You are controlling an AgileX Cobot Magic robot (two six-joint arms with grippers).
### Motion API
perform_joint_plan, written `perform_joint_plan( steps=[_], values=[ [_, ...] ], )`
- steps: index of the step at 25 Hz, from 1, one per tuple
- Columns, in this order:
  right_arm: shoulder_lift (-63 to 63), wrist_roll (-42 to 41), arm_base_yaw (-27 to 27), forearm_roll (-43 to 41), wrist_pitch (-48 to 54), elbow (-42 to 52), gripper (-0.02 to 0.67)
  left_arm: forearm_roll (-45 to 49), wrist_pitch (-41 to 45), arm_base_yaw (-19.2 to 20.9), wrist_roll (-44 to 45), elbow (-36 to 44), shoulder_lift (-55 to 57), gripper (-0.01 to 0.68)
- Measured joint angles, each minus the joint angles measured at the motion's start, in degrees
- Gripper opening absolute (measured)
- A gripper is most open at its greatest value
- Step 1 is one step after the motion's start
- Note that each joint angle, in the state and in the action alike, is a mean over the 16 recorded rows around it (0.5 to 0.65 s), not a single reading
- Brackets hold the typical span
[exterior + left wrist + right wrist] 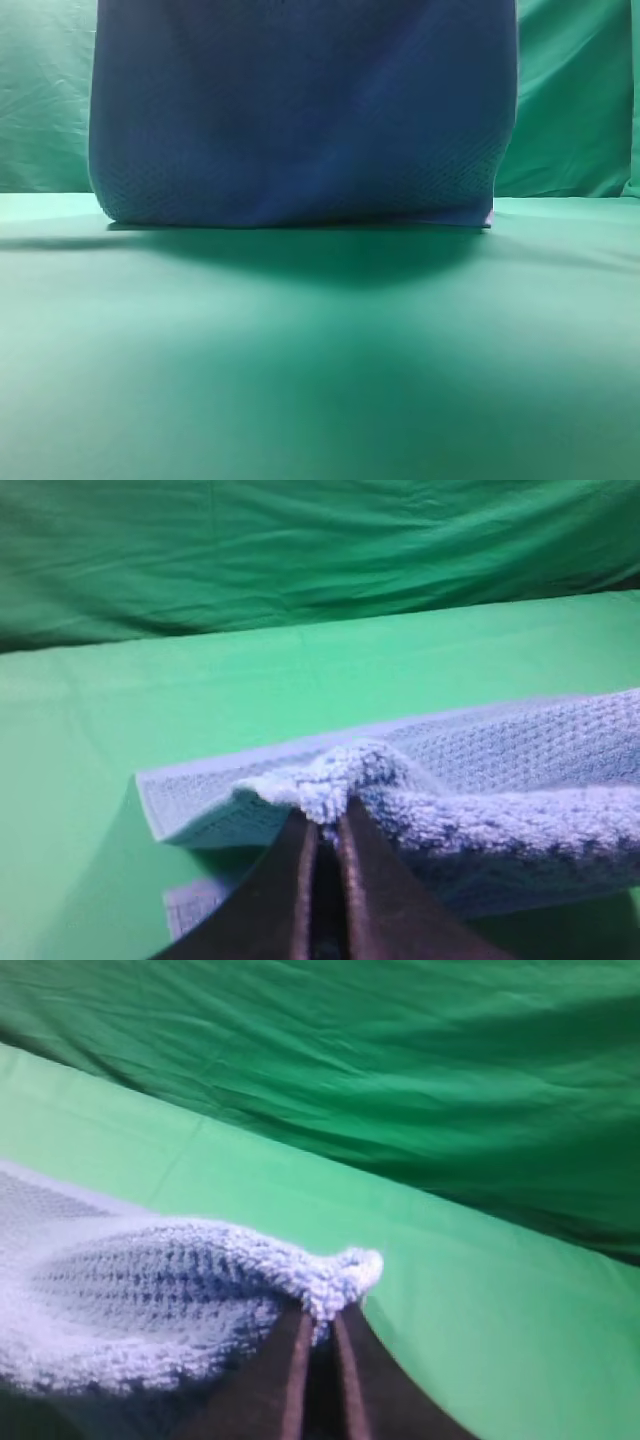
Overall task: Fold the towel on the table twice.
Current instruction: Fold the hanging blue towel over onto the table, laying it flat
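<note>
The blue waffle-knit towel (300, 110) hangs like a curtain in the exterior high view, its lower edge touching the green table (320, 350); no gripper shows in that view. In the left wrist view my left gripper (325, 835) is shut on a bunched corner of the towel (480, 790), with more of the towel lying on the table (200, 690) behind it. In the right wrist view my right gripper (322, 1322) is shut on another corner of the towel (150, 1280), which sags to the left above the table (460, 1290).
A wrinkled green cloth backdrop (570, 100) rises behind the table and fills the upper part of both wrist views (300, 550) (420, 1070). The towel casts a dark shadow (320, 255) on the table in front of it.
</note>
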Motion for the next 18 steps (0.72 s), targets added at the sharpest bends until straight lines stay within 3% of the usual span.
perform_joint_plan(
  steps=[18],
  values=[
    [-24.29,2.22,0.00,2.75,-3.50,31.35,0.000,-10.62,0.70,-0.01,8.33,23.64,-18.51,0.000]
  ],
)
